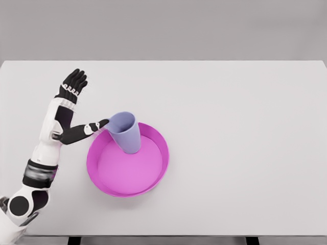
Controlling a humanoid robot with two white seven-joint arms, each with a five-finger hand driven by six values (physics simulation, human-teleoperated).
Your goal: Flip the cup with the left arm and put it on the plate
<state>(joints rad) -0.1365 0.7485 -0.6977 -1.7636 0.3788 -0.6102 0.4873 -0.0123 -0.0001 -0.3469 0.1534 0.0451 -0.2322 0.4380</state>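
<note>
Nearest the camera, at the lower left corner: a white arm with black joints, rising from the bottom edge and slanting up over the flat white table (245,153). A little further in, resting on the table left of centre: a round magenta plate with a raised rim (127,190), its floor a paler pink. Standing inside the plate, against its upper-left rim: a lavender plastic cup (127,133), mouth upward and tipped toward the upper left, base down on the pink floor. Touching the cup's lip from the left: a single dark digit, the thumb (97,125), stretched sideways from the left hand (71,104). Other fingers (75,80) straight, close together and pointing up and away from the cup, well apart from it. Hand wide open, then, with nothing gripped; contact at the thumb tip only, so far as can be seen. Furthest back: the table's far edge, running straight across, and a plain grey wall behind it.
</note>
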